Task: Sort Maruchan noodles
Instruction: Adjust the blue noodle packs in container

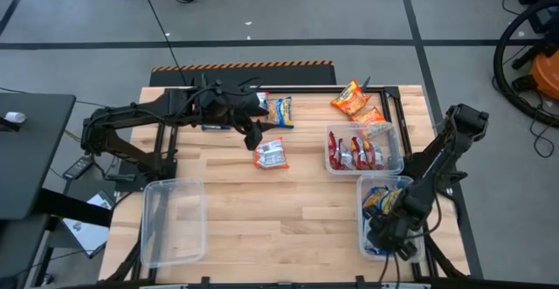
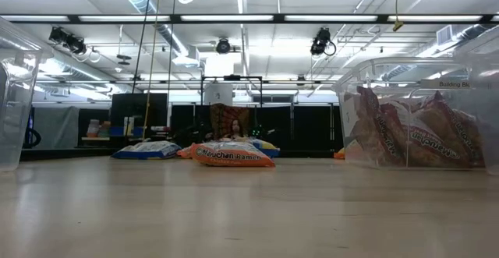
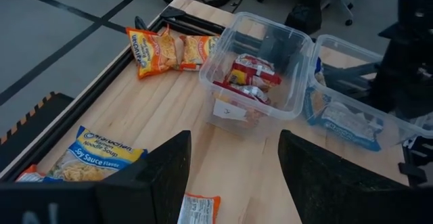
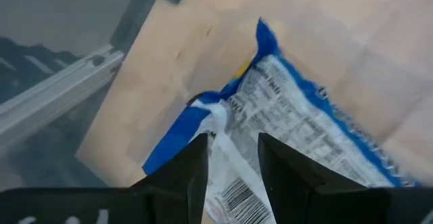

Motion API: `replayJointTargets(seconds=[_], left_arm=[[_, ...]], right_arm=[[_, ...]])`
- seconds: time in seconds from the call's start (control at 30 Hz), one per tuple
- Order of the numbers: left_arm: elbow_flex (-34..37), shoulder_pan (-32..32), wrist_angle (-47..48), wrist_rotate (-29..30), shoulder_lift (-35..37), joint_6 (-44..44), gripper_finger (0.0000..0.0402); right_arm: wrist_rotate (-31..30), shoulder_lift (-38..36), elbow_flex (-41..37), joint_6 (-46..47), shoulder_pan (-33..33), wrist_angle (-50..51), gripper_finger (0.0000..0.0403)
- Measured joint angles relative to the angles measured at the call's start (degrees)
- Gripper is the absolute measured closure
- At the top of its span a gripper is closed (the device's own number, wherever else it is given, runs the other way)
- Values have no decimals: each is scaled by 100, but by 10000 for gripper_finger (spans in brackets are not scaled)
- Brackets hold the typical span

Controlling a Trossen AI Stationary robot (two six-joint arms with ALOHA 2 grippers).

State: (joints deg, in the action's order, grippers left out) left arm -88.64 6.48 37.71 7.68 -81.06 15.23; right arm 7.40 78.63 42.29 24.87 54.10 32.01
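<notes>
A red-and-white noodle packet (image 1: 271,154) (image 2: 234,155) lies flat on the table under my open left gripper (image 1: 251,137) (image 3: 233,176), which hovers above it. A blue-and-yellow packet (image 1: 279,110) (image 3: 95,158) lies just beyond it. Two orange packets (image 1: 356,106) (image 3: 166,48) lie at the far edge. The middle clear bin (image 1: 397,141) holds red packets. My right gripper (image 1: 386,233) (image 4: 233,170) is down inside the near right bin (image 1: 362,203), part open over a blue packet (image 4: 304,129). My right gripper holds its two fingers apart above the blue-and-yellow packet, its printed back with the barcode facing the camera. The packet lies in the bin below the fingers.
An empty clear bin (image 1: 173,219) stands at the table's near left. More blue packets (image 1: 381,199) lie in the right bin. Bare wood stretches across the near middle. A dark frame rail (image 1: 262,86) runs along the far edge.
</notes>
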Motion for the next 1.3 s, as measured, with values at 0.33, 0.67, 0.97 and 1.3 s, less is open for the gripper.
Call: replayJointTargets(seconds=[0.33, 0.67, 0.97, 1.3], left_arm=[[0, 9, 2, 0, 0, -141, 175], [0, 9, 2, 0, 0, -152, 175], [0, 7, 2, 0, 0, -111, 175], [0, 2, -49, -213, 0, -140, 175]], right_arm=[[39, 0, -503, -1005, 27, -643, 268], [64, -4, -726, -1151, 22, -802, 297], [149, -4, -493, -752, 14, -595, 392], [146, -668, 282, -443, -96, 1190, 397]])
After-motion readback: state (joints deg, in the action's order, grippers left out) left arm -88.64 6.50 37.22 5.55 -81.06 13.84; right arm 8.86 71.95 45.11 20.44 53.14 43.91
